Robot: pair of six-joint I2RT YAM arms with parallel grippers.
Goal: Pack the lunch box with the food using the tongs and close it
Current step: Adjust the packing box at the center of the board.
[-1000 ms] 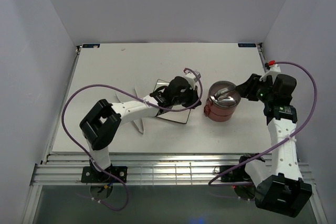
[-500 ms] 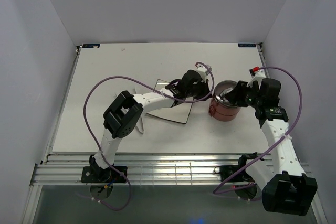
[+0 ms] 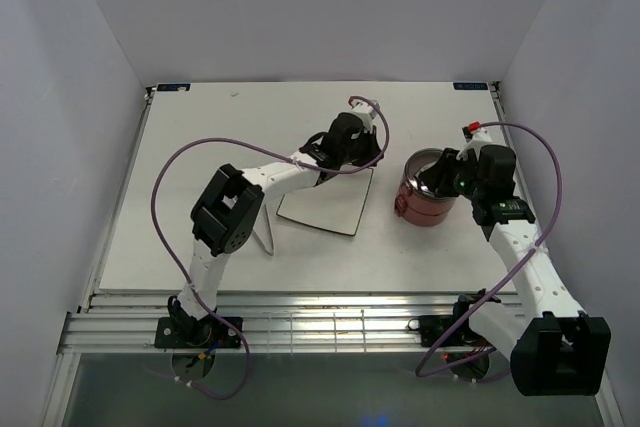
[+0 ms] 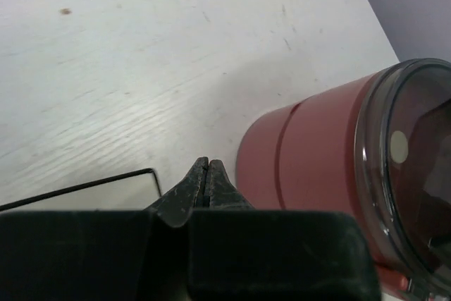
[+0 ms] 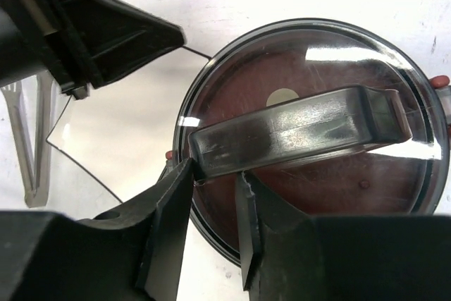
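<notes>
The lunch box (image 3: 421, 207) stands as a red stack right of the square plate, its clear grey lid (image 5: 317, 61) on top. My right gripper (image 5: 213, 168) hangs over the lid (image 3: 428, 169), jaws apart, with its fingertips at the left end of the lid's bar handle (image 5: 296, 128). My left gripper (image 4: 206, 163) is shut and empty, low over the table just left of the lunch box (image 4: 310, 153), past the plate's far right corner. The tongs (image 3: 265, 235) lie on the table by the plate's left side and also show in the right wrist view (image 5: 32, 139). No food is in view.
The square clear plate (image 3: 325, 205) lies bare between the arms; its black-edged corner (image 4: 144, 173) sits just left of my left fingertips. White walls close in the table on three sides. A purple cable (image 3: 545, 162) loops over my right arm.
My left gripper drew back from beside the lunch box toward the far side of the plate. My right gripper moved left onto the lid, and its jaws narrowed.
</notes>
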